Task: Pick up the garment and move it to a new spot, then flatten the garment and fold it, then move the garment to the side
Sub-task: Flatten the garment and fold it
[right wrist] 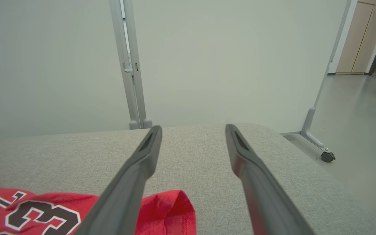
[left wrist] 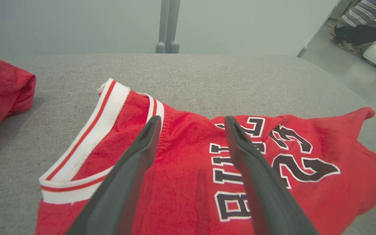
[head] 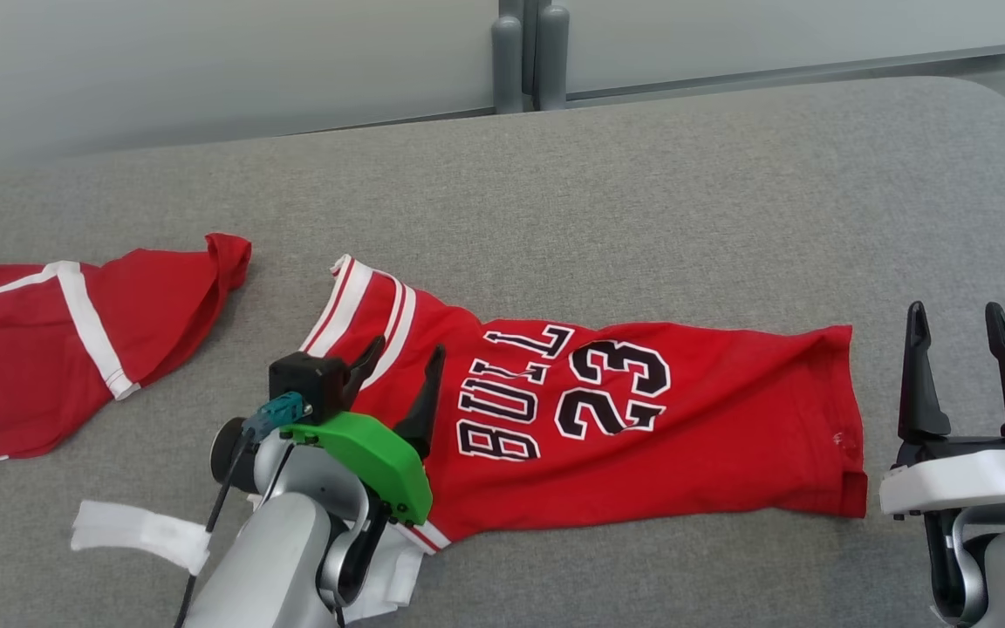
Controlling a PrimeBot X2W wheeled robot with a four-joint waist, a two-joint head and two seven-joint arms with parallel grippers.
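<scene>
- Head view: nearest, the left gripper (head: 408, 347) was seen low over the collar end of the red jersey (head: 642, 436), its fingers parted and nothing held between them.
- The right gripper (head: 954, 310) was found just beside the hem end, over the bare grey table (head: 642, 192), also open and empty.
- The jersey was laid long and narrow between the two grippers. It was judged already moved and flattened, perhaps folded once lengthwise.
- A further fold and the move aside were judged still to be done.
- Farther back on the left, a second red garment (head: 75, 349) was lying well apart.
</scene>
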